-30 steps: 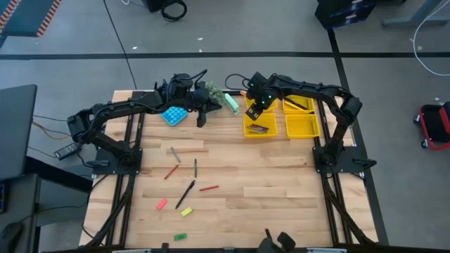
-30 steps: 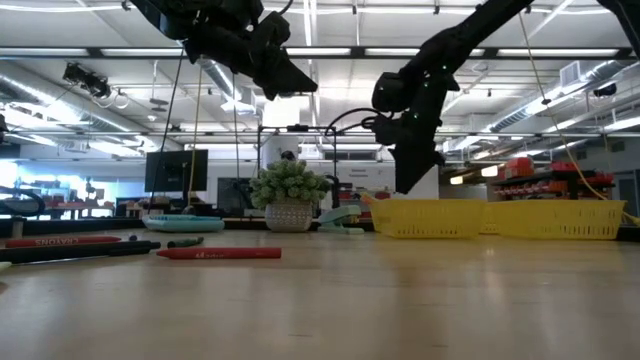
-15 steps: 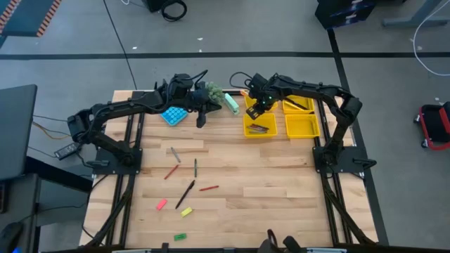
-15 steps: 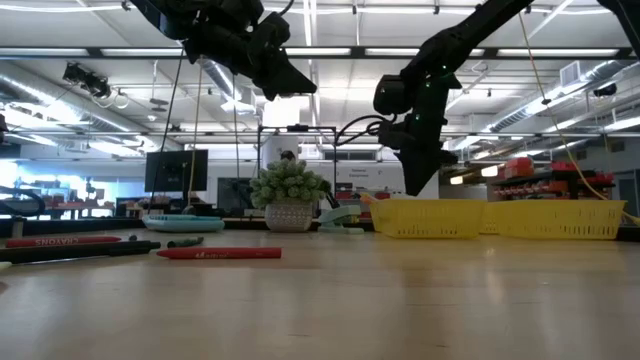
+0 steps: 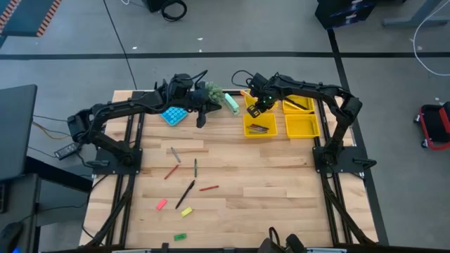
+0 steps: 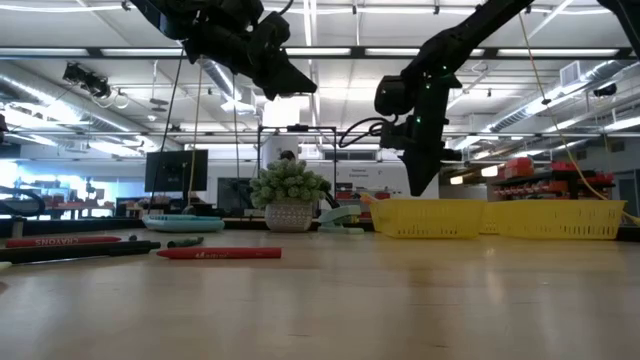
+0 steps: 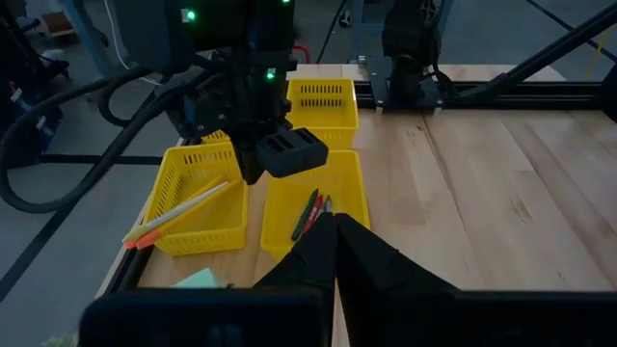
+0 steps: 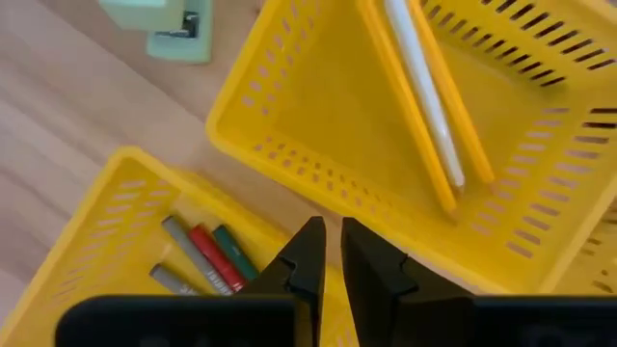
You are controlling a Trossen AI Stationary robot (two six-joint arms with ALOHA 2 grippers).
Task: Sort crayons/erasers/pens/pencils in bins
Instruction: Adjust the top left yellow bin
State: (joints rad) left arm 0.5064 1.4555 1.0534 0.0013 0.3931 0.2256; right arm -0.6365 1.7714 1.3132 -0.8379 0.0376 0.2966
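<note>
You see: bins (image 5: pixel 281 117) clustered at the table's (image 5: pixel 281 183) far right | pencils (image 8: pixel 424 92) inside one | crayons (image 5: pixel 190 180) loose near centre-left.

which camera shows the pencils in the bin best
The right wrist view: the pencils lie large and unobstructed in their yellow bin, two yellow, one whitish. The left wrist view shows them smaller, with their ends over the bin's rim; the high view only as specks; the low view hides them.

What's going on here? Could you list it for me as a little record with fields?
Right hand: above the yellow bins, nothing visibly held
Left hand: waiting near the blue calculator
Far bin: yellow and whitish pencils
Near bin: short grey, red and green sticks
Still on table: loose sticks, and pink, yellow and green erasers
</note>
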